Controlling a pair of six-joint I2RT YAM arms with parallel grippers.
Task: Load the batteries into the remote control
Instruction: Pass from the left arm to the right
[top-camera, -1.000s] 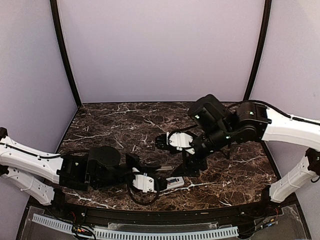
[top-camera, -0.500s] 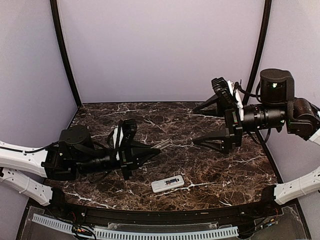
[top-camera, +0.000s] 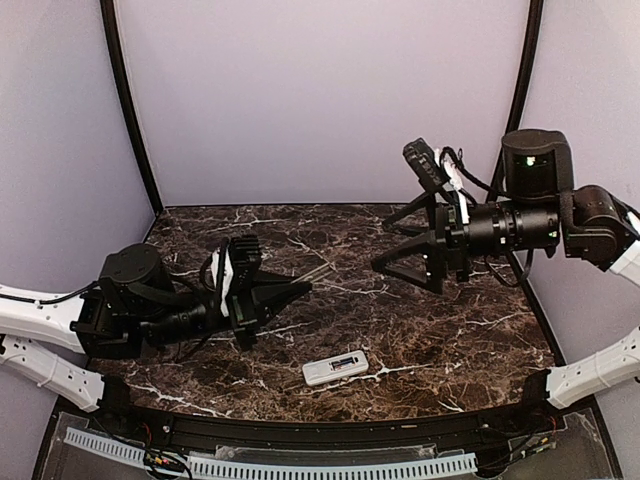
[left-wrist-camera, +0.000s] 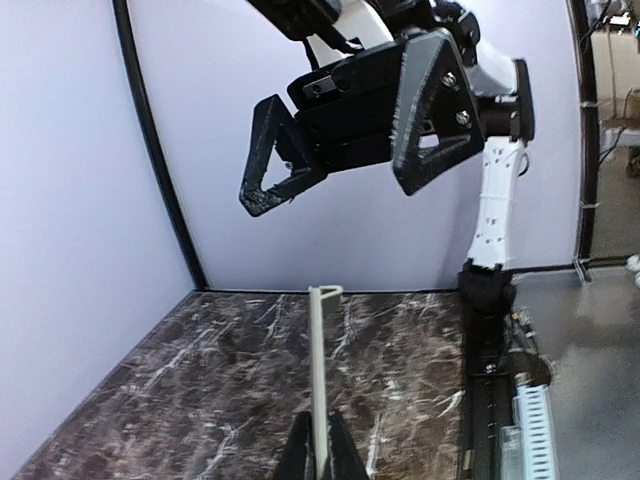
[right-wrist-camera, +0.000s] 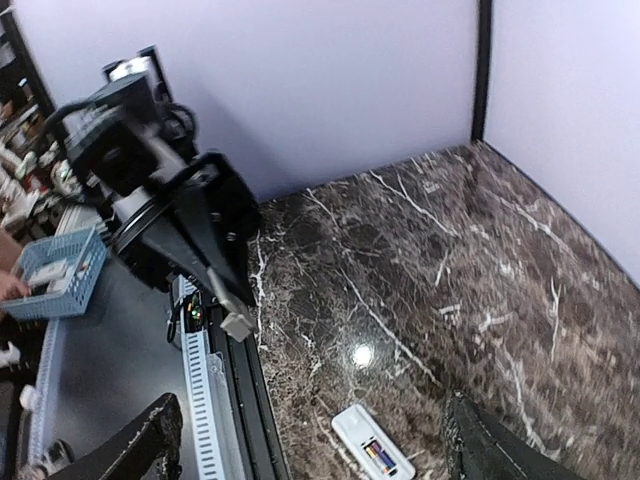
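Marble table, remote control (markings illegible)

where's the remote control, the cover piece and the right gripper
remote control (top-camera: 336, 368): top view, middle of its body
cover piece (left-wrist-camera: 321, 375): left wrist view, midway along its thin edge
right gripper (top-camera: 382, 245): top view, gap midway between its fingertips

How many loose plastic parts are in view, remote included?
2. The remote control lies on the table near its front edge; the cover is pinched in the left gripper, off the table. More could be hidden.
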